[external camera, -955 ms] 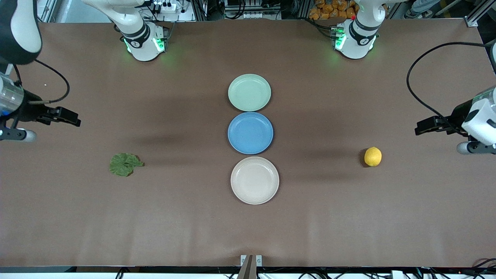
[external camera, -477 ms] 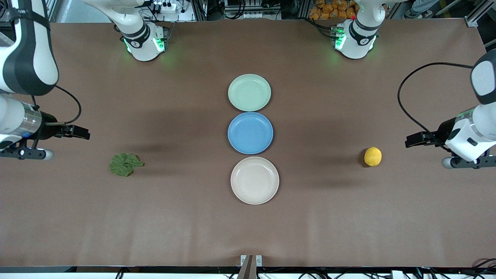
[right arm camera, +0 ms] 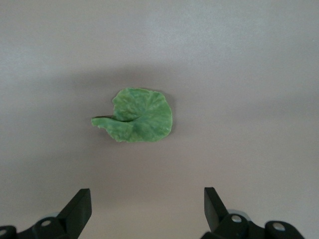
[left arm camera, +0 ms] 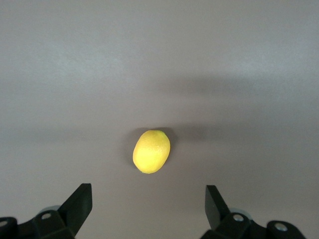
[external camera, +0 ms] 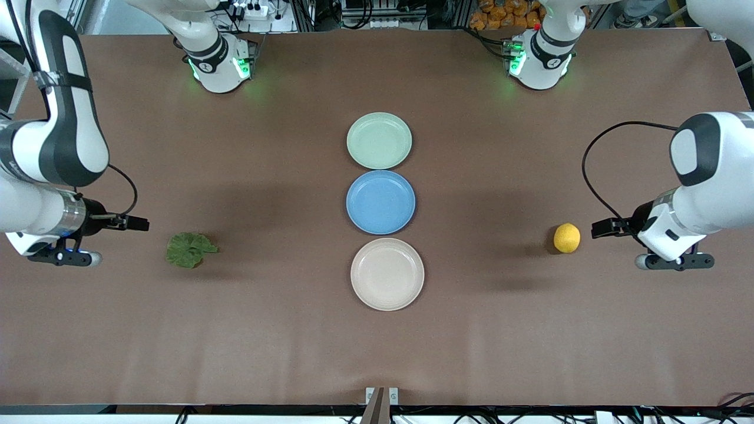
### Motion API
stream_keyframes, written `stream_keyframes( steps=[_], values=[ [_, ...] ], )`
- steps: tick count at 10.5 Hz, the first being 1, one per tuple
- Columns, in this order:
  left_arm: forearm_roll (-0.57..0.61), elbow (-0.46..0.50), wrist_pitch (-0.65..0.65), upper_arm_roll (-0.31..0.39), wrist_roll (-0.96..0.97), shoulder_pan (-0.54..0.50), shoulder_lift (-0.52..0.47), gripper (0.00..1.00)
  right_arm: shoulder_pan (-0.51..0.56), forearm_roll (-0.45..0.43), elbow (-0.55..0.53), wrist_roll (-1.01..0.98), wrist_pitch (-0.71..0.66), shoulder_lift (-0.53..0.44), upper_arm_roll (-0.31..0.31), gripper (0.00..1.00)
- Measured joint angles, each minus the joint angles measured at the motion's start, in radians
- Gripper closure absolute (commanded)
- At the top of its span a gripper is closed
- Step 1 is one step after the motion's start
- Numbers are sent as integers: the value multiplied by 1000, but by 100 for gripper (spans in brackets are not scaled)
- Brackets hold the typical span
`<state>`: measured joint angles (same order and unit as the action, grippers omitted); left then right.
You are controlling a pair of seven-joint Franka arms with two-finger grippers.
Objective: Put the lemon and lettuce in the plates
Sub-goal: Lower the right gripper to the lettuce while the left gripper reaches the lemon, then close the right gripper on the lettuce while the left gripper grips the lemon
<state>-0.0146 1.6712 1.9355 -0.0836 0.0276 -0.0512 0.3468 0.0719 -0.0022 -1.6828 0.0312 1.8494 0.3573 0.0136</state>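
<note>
The lemon (external camera: 566, 238) lies on the brown table toward the left arm's end. It also shows in the left wrist view (left arm camera: 151, 151). My left gripper (external camera: 604, 227) (left arm camera: 148, 190) is open and empty, over the table just beside the lemon. The lettuce (external camera: 189, 249) lies flat toward the right arm's end and also shows in the right wrist view (right arm camera: 137, 121). My right gripper (external camera: 136, 223) (right arm camera: 147, 191) is open and empty, over the table a short way from the lettuce. The pale green plate (external camera: 379, 140) and the beige plate (external camera: 387, 274) stand empty mid-table.
A blue plate (external camera: 380, 202) sits empty between the green and beige plates, and the three form a row down the table's middle. Both arm bases (external camera: 219, 63) stand along the table's top edge. Each wrist trails a black cable (external camera: 595, 176).
Both arms have swung in from the table's ends. The left gripper has moved close to the lemon and the right gripper toward the lettuce. The objects have not moved.
</note>
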Motion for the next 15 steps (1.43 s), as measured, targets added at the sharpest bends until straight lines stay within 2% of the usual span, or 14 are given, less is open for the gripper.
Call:
stream_keyframes(
  steps=[4,8,11,15],
  values=[
    [26,59,86,-1,0,14,38,0,-2,0,-35,0,95,58,-3,0],
    [27,148,192,-1,0,13,57,0,-48,-1,-141,-1,301,115,-8,0],
    [28,211,274,0,0,12,63,0,-79,-21,-146,-1,336,154,-8,0],
    [30,258,321,0,-6,11,79,0,-71,-47,-196,-141,452,174,-4,0]
  ],
)
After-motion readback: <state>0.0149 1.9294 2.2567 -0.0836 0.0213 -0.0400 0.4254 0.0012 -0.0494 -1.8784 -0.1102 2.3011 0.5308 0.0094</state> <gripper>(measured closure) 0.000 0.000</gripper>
